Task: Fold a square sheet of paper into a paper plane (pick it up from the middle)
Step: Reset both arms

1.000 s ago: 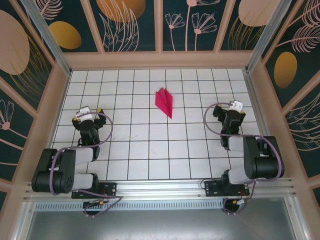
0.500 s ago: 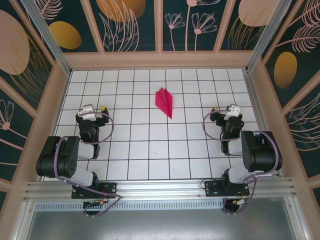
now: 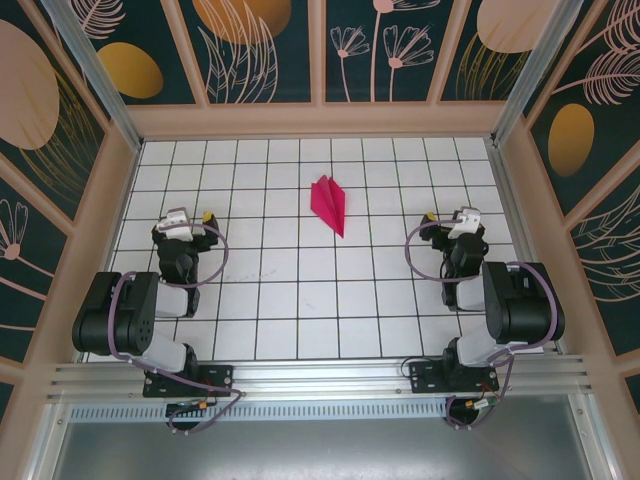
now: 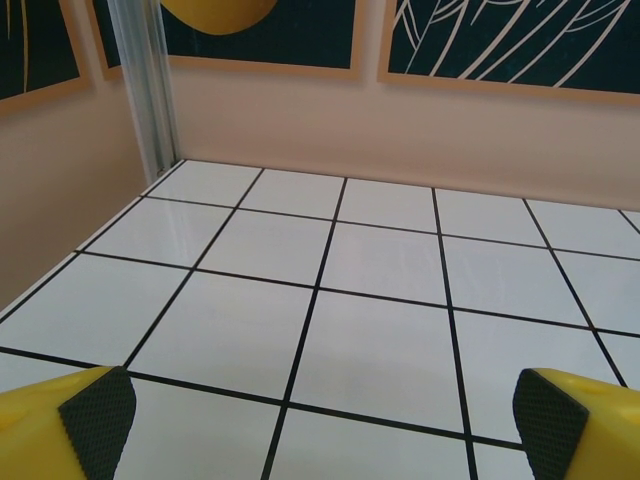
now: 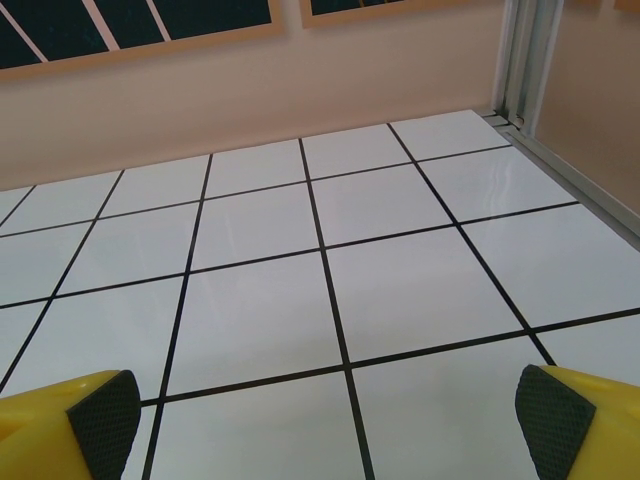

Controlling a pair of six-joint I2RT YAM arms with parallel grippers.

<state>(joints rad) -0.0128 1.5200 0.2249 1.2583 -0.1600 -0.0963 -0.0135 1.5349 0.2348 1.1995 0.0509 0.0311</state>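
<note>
The paper plane (image 3: 330, 204) is seen lying flat on the gridded table (image 3: 300, 300), towards the far middle, its point turned near and right. The left gripper (image 4: 323, 420) is released, fingers spread wide over bare squares at the left. The right gripper (image 5: 329, 420) is likewise released at the right. Both are well apart from the plane.

White gridded table (image 3: 300, 300), pink paper plane (image 3: 331, 204) near its middle.
</note>
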